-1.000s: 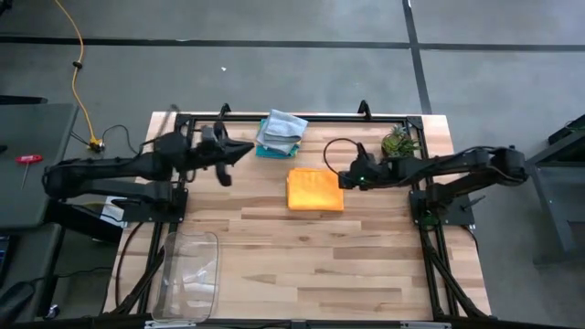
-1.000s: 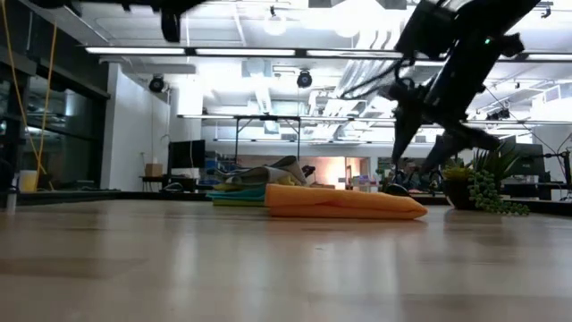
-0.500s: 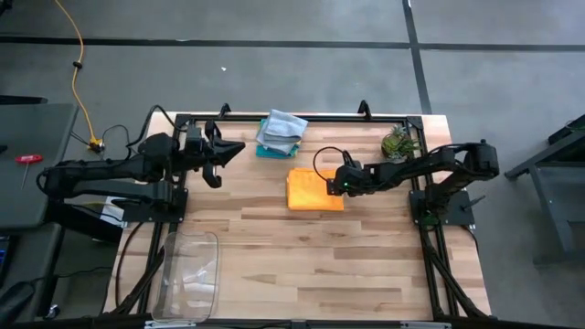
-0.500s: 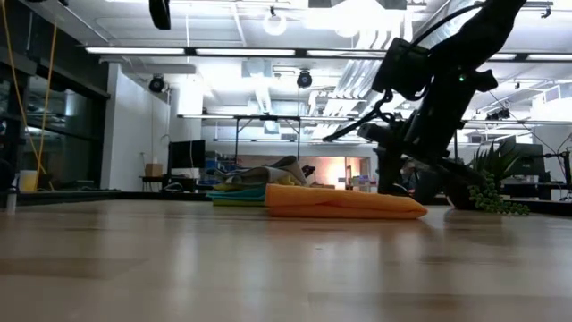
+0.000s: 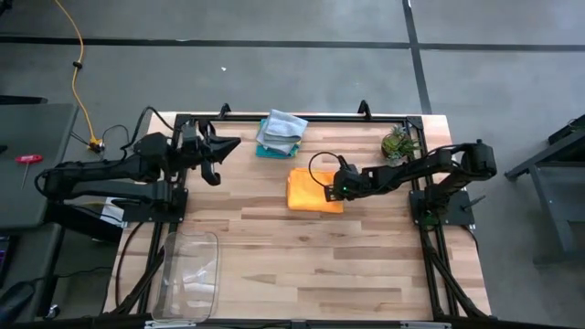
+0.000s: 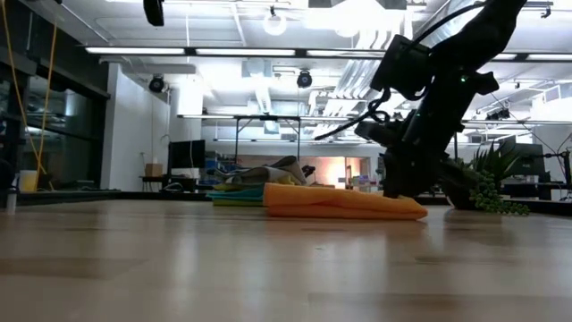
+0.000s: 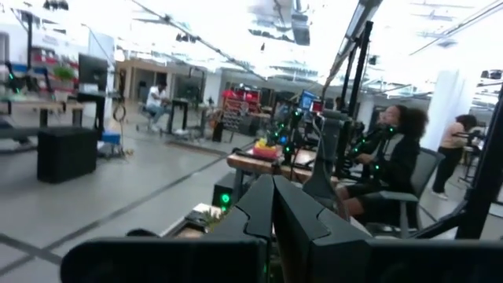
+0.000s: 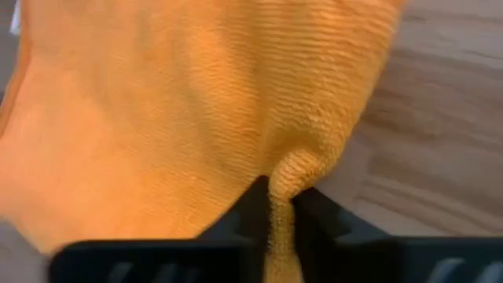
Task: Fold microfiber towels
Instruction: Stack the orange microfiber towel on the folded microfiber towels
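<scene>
Now the right end effector (image 5: 333, 188) pinches a ridge at the edge of the soft, limp orange towel (image 5: 312, 189), while the left end effector (image 5: 228, 144) waits shut above the surface (image 5: 302, 265).

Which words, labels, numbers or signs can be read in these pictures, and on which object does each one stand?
None can be read.
Orange towel: plain cloth, no label showing.
Stacked towels: no print visible.
Wooden table: no marking.
Screens in the room behind, left wrist view: too blurred to read.
</scene>
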Robot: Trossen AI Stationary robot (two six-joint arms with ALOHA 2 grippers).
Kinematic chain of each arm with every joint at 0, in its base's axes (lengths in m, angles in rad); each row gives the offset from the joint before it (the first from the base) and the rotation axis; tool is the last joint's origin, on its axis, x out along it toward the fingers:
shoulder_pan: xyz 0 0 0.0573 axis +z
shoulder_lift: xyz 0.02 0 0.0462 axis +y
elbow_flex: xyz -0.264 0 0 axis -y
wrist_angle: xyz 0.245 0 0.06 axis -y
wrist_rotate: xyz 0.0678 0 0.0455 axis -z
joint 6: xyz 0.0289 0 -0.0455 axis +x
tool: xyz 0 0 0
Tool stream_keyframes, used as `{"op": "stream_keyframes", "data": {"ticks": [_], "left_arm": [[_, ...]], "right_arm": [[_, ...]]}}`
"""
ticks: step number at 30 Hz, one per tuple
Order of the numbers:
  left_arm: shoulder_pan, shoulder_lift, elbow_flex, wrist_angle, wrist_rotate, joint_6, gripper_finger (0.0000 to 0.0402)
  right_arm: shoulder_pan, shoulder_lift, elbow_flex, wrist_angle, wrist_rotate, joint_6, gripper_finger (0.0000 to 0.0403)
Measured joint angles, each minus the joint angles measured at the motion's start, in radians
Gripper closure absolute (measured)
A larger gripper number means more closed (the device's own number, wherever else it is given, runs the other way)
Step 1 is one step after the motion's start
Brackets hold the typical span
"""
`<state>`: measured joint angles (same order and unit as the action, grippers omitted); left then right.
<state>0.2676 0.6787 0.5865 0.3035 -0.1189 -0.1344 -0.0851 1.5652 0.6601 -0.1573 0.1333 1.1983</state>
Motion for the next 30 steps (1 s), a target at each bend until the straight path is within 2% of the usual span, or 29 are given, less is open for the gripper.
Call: {"op": "stream_keyframes", "data": {"ticks": [1, 5, 10, 14, 19, 23, 27, 30], "left_arm": [[0.0, -0.009, 0.0, 0.0, -0.002, 0.011, 0.0401], [0.0, -0.06, 0.0, 0.022, -0.002, 0.043, 0.0401], [0.0, -0.133, 0.0, 0.039, -0.002, 0.089, 0.0401], [0.0, -0.177, 0.0, 0.031, -0.007, 0.094, 0.0401], [0.0, -0.195, 0.0, 0.02, -0.006, 0.094, 0.0401], [0.0, -0.197, 0.0, 0.003, -0.007, 0.08, 0.0401], [0.0, -0.19, 0.0, -0.002, -0.006, 0.042, 0.0401], [0.0, -0.19, 0.0, -0.021, -0.005, 0.034, 0.0401]], "right_arm": [[-0.002, 0.002, 0.0, 0.011, 0.0, -0.029, 0.0388], [-0.013, 0.002, 0.051, -0.025, 0.012, -0.169, 0.0398], [-0.053, 0.008, 0.207, -0.158, -0.006, -0.467, 0.0401], [-0.1, 0.057, 0.347, -0.212, -0.091, -0.746, 0.0402], [-0.135, 0.202, 0.58, -0.338, -0.242, -1.092, 0.0402], [-0.138, 0.331, 0.797, -0.476, -0.267, -1.35, 0.0402], [-0.144, 0.435, 1.011, -0.601, -0.327, -1.537, 0.0402], [-0.152, 0.483, 1.151, -0.628, -0.367, -1.624, 0.0403]]}}
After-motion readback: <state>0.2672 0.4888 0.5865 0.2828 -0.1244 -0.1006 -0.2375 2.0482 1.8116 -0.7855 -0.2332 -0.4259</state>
